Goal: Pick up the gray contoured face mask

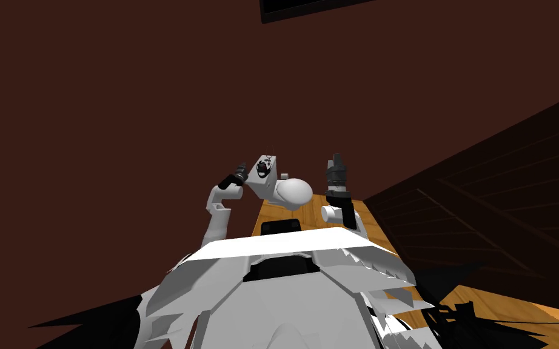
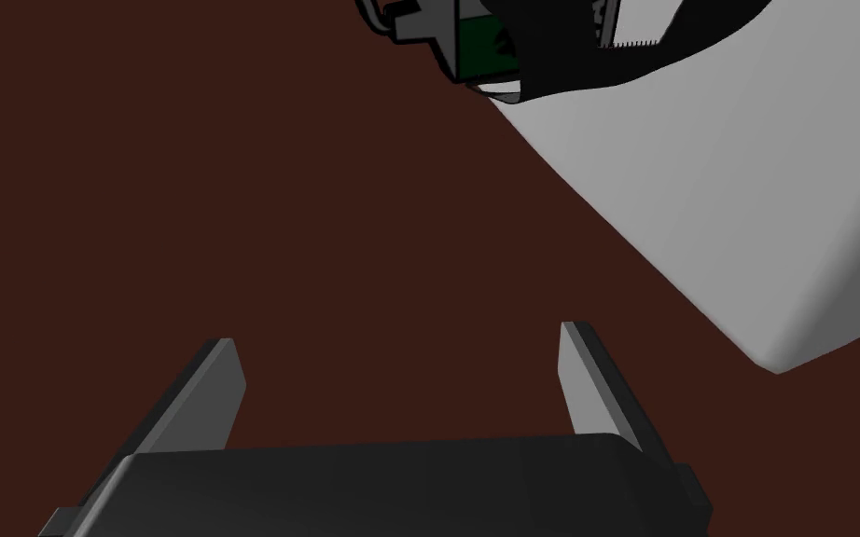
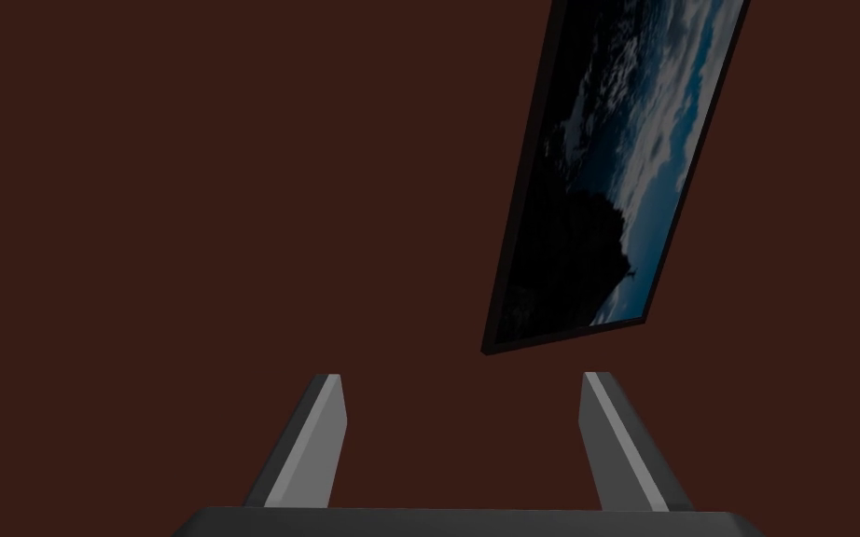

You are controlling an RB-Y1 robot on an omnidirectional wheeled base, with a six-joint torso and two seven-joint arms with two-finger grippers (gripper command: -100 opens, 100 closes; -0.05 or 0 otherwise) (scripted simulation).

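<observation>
Our left jaws and right jaws are spread wide, both up by the brown wall (image 1: 120,91) mid frame. Orange wood floor (image 1: 270,211) lies below them.

Deep reddish-brown wall (image 1: 120,109), flat and unpatterned. Warm orange-brown floor (image 1: 515,312) with faint grain lines. Much darker brown panelled surface (image 1: 490,200), crossed by thin slanting grooves. Jagged pure black area (image 1: 90,327) along the lower edge. Left gripper (image 2: 400,392) — light grey fingers (image 2: 209,392) shading to charcoal, on a near-black box. Right gripper (image 3: 465,438) — the same greys, with a paler streak down each blade.
</observation>
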